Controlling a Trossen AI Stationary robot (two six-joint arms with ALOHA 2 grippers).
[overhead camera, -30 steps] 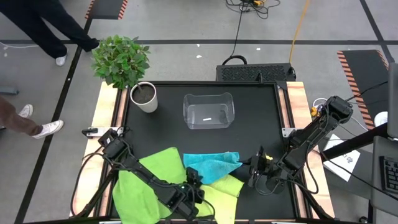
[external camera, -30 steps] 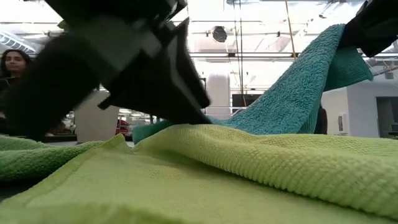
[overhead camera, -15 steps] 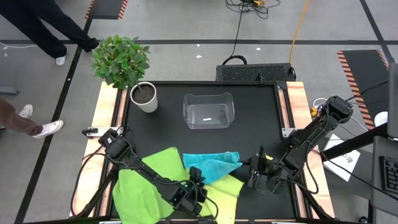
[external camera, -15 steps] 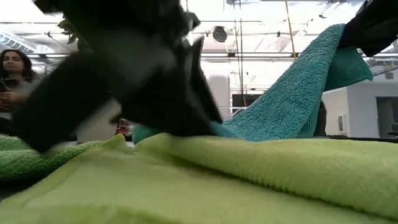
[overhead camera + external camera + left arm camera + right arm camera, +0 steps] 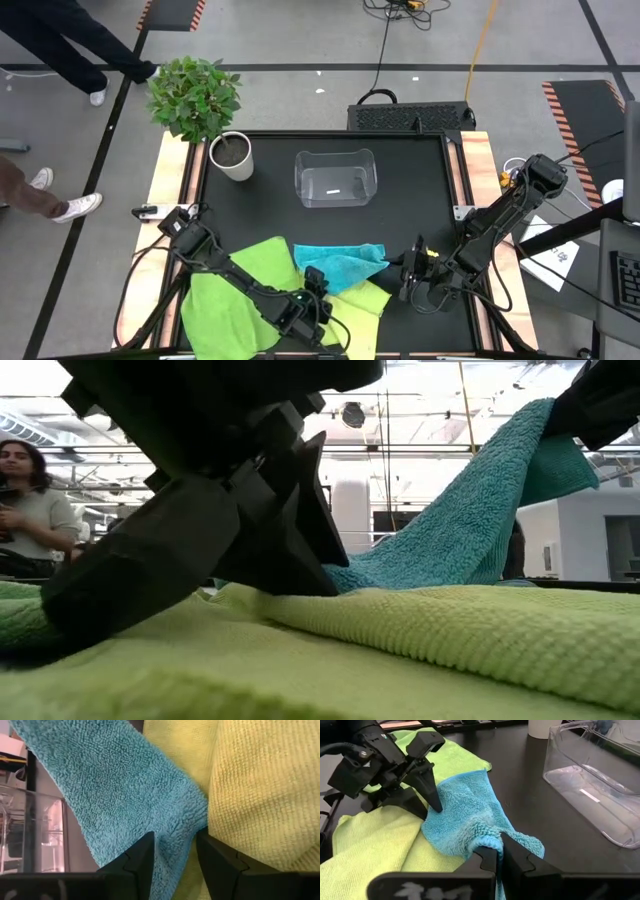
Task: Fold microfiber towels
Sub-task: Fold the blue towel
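Note:
The turquoise towel (image 5: 340,264) lies near the table's front, its near part over the pale yellow-green towel (image 5: 362,302). The bright green towel (image 5: 225,295) lies flat at the near left, under my left arm. My left gripper (image 5: 175,840) is open and points down on a slant at the turquoise towel's left end (image 5: 434,815), one finger on each side of its edge. My right gripper (image 5: 499,851) is shut on the same towel's right corner and holds it raised; in the low view the cloth climbs to that gripper (image 5: 600,400). My left gripper comes down on a slant from the near left. Its open fingers (image 5: 142,855) straddle the turquoise towel's edge (image 5: 176,827) where it meets the pale towel, with cloth between them. The tips look down on the cloth, which lies flat. My right gripper pinches the turquoise towel's right corner (image 5: 492,841) between its two fingers, coming from the table's right and tipped slightly down. One layer or several, I cannot tell. That corner is lifted, and the cloth slopes slack down to the left onto the pale towel.
A clear plastic bin (image 5: 335,178) stands at the far middle and a potted plant (image 5: 231,156) at the far left. Bare black tabletop (image 5: 400,215) lies between bin and towels. People stand on the floor beyond the table's left (image 5: 25,490).
My left gripper has sunk a little toward the towels, down to where the turquoise towel meets the pale one. The towel's raised right corner has stayed as it was.

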